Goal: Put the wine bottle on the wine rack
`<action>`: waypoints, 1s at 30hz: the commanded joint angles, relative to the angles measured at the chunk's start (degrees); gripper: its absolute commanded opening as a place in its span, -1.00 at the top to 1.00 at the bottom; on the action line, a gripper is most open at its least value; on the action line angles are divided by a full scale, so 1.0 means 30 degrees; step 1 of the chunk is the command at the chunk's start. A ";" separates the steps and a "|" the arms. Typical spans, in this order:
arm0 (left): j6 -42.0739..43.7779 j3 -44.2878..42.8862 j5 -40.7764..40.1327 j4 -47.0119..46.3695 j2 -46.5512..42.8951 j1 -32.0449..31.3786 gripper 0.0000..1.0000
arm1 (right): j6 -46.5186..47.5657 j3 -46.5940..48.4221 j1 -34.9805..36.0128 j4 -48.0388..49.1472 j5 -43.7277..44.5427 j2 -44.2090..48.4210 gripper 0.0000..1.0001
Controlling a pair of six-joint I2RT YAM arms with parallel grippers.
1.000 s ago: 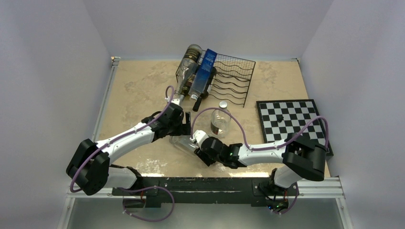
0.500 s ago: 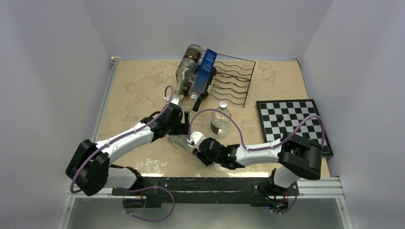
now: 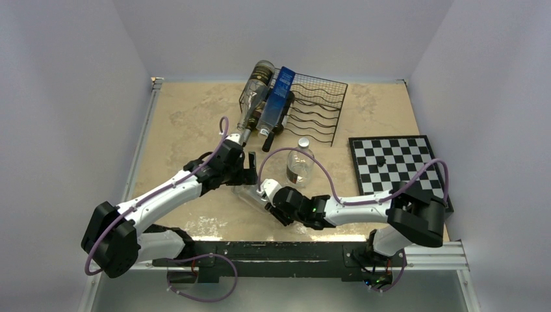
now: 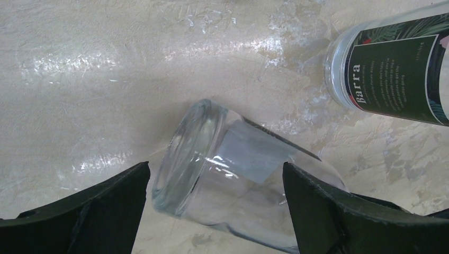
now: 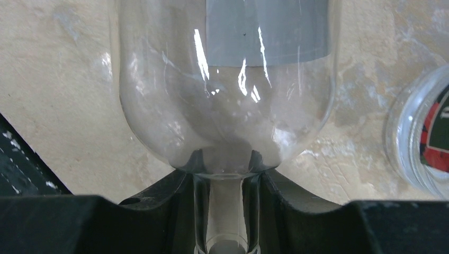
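- Since a second ago the left gripper [image 4: 215, 174] has spread wider, its jaws apart on either side of the clear wine bottle's [image 5: 174, 106] base.
- The right gripper [image 5: 226, 185] is clamped on the bottle's neck.
- The bottle lies on the surface [image 3: 188, 117], well apart from the wine rack [image 3: 318, 107].

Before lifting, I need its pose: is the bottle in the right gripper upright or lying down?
Lying down: the clear bottle points its base sideways, neck clamped in the right gripper.

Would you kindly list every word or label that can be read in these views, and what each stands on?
"Barra": on the dark green label of the clear capped bottle.
Finer print on that label: too small to read.
Grey label on the lying clear glass bottle: blank.
Blue label on a bottle in the black wire rack: too blurred to read.
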State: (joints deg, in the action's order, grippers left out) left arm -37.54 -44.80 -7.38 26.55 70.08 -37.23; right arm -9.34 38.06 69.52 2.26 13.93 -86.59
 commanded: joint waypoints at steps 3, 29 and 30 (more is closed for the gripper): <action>-0.0342 -0.0777 -0.0062 0.0700 -0.0955 -0.0031 -0.99 | 0.0206 0.1495 -0.0205 -0.1322 0.0769 0.2515 1.00; 0.0236 -0.2135 -0.3975 0.2352 -0.3444 0.0533 -0.98 | 0.1329 0.4057 -0.0207 -0.5342 0.1586 0.8089 1.00; 0.0216 -0.2147 -0.4091 0.2410 -0.3554 0.0537 -0.98 | 0.1328 0.4171 -0.0204 -0.5414 0.1642 0.8288 1.00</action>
State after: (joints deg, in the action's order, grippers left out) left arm -37.82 -49.06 -16.78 33.26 61.12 -36.12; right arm -5.69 43.83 69.04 -23.46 14.74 -67.11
